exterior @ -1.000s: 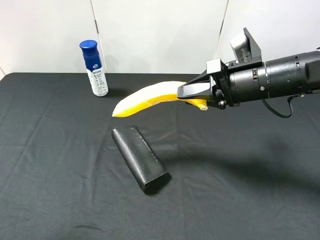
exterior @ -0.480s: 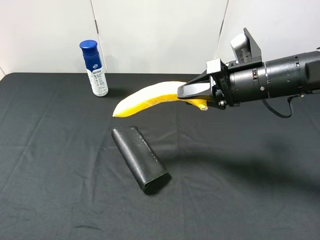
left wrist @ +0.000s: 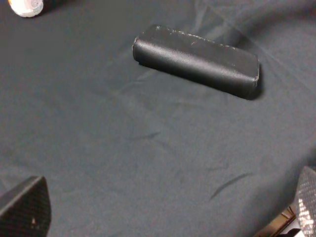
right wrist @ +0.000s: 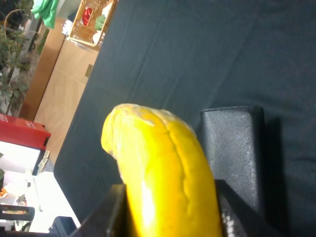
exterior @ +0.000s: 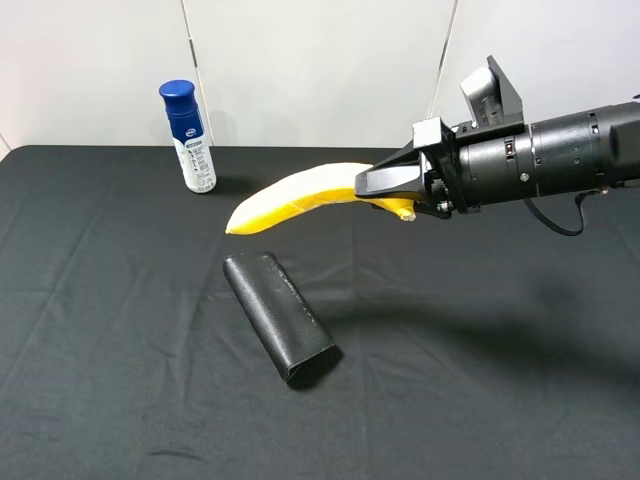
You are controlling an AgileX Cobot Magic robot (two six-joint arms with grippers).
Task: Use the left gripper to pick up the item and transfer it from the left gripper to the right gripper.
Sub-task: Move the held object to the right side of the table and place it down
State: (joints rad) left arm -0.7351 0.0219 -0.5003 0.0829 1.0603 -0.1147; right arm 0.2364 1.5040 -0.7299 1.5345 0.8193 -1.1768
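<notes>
The yellow banana (exterior: 300, 195) hangs in the air above the black table, pointing left. My right gripper (exterior: 388, 192) is shut on its right end; the black cylindrical arm comes in from the right. In the right wrist view the banana (right wrist: 168, 173) fills the space between the fingers. My left gripper is out of the exterior high view. In the left wrist view its fingertips (left wrist: 27, 210) show at the two lower corners, wide apart, with nothing between them, and the gripper (left wrist: 168, 217) is open above the cloth.
A black oblong case (exterior: 278, 316) lies on the black cloth below the banana; it also shows in the left wrist view (left wrist: 197, 60) and the right wrist view (right wrist: 234, 148). A blue-capped white bottle (exterior: 190, 137) stands at the back left.
</notes>
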